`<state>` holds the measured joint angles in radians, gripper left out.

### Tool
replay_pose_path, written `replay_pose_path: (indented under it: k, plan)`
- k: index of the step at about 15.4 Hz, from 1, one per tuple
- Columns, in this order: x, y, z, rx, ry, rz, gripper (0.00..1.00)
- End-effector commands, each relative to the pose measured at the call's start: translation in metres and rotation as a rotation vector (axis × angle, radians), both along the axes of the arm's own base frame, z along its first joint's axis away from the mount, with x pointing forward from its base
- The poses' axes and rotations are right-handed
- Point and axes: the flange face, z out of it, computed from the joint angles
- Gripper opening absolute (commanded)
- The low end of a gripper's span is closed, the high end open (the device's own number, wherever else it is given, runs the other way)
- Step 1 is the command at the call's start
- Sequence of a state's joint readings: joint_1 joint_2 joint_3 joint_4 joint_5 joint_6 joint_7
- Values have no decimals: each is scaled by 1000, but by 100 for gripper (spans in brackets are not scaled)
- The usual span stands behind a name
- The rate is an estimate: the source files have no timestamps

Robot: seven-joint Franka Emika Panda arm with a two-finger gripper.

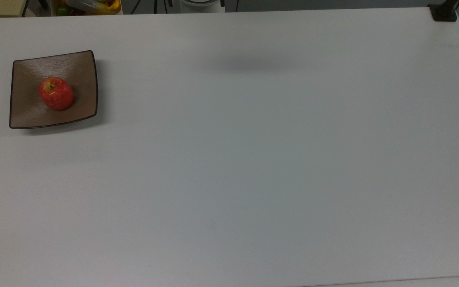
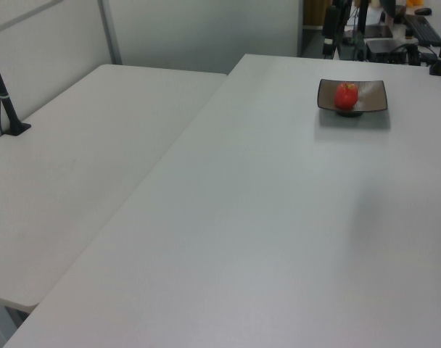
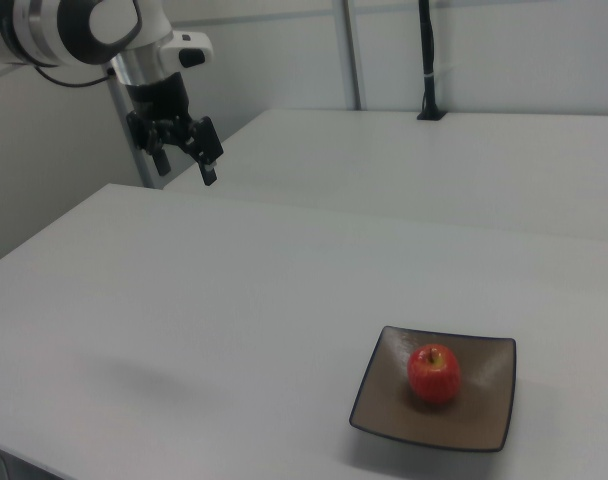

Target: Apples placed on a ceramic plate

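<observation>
A small red apple (image 1: 56, 93) (image 2: 346, 95) (image 3: 434, 372) with a yellow-green patch at its stem sits near the middle of the square tan-brown ceramic plate (image 1: 26, 115) (image 2: 376, 101) (image 3: 384, 412). The plate rests flat on the white table, near the top view's left edge. My gripper (image 3: 187, 165) hangs high over the table's far side at the right view's upper left, well away from the plate. It is open, with nothing between its black fingers (image 3: 209, 165).
A second white table (image 2: 97, 145) adjoins this one. Black posts are clamped at the table edges (image 1: 444, 12) (image 2: 6, 101) (image 3: 427, 70). A bin of colourful items (image 1: 90, 6) stands beyond the top view's upper edge. Wide bare tabletop (image 1: 253, 179) surrounds the plate.
</observation>
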<state>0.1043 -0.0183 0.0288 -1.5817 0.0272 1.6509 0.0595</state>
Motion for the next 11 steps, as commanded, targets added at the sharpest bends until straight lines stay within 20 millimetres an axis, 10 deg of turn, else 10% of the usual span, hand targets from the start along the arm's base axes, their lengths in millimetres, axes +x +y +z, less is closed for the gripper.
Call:
replay_pose_path:
  k: [1, 11]
  plan:
    - [-7, -21, -4, -17, -11, 99, 100]
    - [-3, -44, -1, 26, -26, 110, 100]
